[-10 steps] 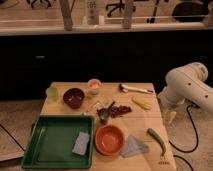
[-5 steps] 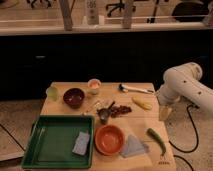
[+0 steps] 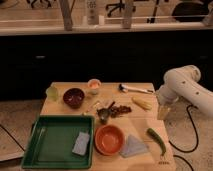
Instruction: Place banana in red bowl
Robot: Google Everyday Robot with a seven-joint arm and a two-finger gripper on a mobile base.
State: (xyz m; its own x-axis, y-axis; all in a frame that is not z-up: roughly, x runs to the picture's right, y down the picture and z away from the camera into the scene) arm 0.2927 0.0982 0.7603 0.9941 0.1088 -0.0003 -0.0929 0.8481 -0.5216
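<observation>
The banana is a small pale-yellow fruit lying on the wooden table, right of centre. The red bowl stands empty near the front edge, below and left of the banana. My gripper hangs from the white arm at the table's right edge. It is just right of the banana and well above the tabletop, and it holds nothing that I can see.
A green tray holding a grey sponge is at the front left. A dark maroon bowl, a small cup, a metal cup, a utensil, a grey cloth and a long green vegetable also lie on the table.
The arm and gripper have moved left, from off the table's right side toward its right edge and the banana. The objects on the table have not moved.
</observation>
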